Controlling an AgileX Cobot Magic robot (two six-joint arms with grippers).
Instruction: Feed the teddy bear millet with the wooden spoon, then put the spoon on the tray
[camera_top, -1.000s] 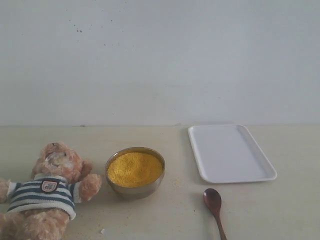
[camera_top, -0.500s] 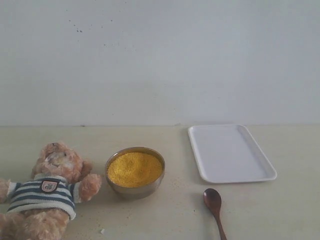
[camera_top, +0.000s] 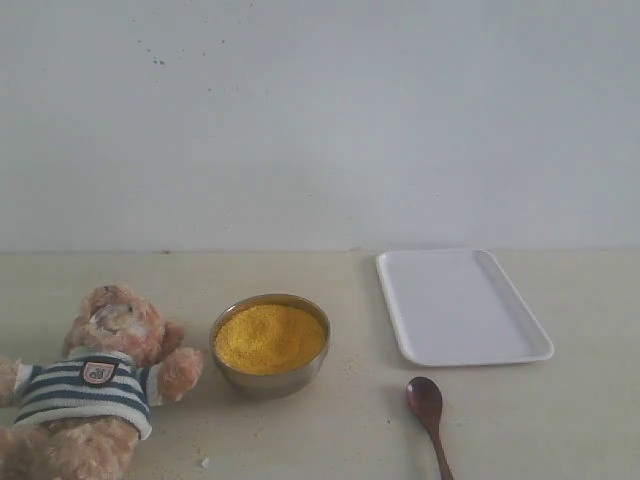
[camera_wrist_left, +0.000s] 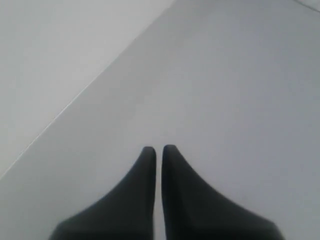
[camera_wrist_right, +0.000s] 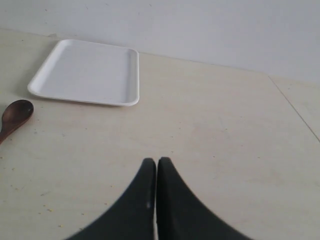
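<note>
Reaching for the teddy bear is coming first; left pincer (camera_wrist_left: 158, 150) and right pincer (camera_wrist_right: 156, 162) are both resting pressed together, so the left one likely needs spreading over the bear.

plush teddy bear (camera_top: 95, 375), shiny metal bowl (camera_top: 270, 380), wooden spoon (camera_top: 428, 405)

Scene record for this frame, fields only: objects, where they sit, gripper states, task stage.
teddy bear: on table, left of metal bowl in exterior view
millet: heaped in metal bowl
wooden spoon: on table, beside tray, apart from it
tray: right of metal bowl, bare
left gripper: shut, holds nothing
right gripper: shut, holds nothing
stage: wooden spoon not yet picked up
</note>
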